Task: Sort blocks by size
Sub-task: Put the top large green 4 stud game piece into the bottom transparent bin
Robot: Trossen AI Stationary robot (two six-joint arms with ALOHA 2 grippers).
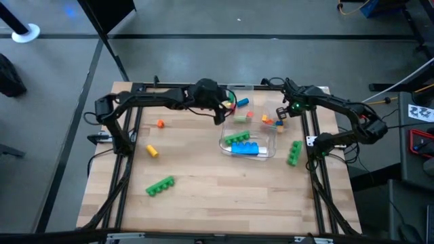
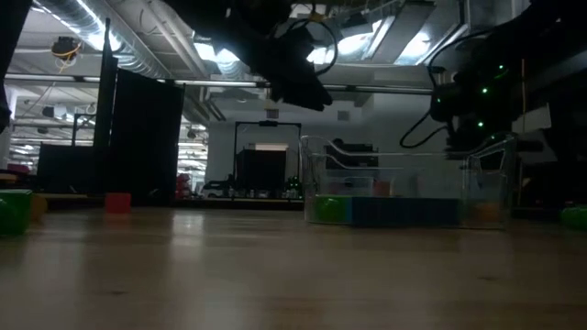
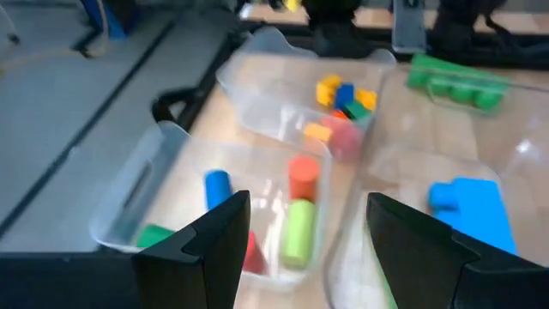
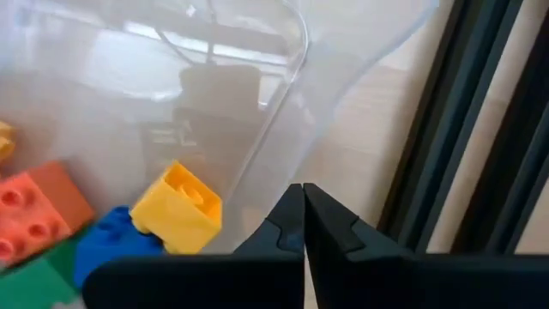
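The left gripper (image 1: pixel 218 116) hangs with its fingers spread and empty above the clear tray (image 1: pixel 266 153), over the compartment of short cylinders (image 3: pixel 300 215), likely placed to drop or fetch a piece there. The right gripper (image 1: pixel 280 112), pressed together on nothing, hovers at the tray's far corner beside the small cubes (image 4: pixel 176 209). Larger blocks lie apart on the table (image 1: pixel 203 196): a long green bar (image 1: pixel 160 185), another green bar (image 1: pixel 294 152), a yellow cylinder (image 1: pixel 152 150) and an orange piece (image 1: pixel 160 123), seemingly unsorted.

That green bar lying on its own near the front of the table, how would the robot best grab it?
Probably from straight above, pinching the long green bar across its narrow width near the middle. It lies flat and slanted on bare wood with nothing beside it, so the end effector would need to turn to match.
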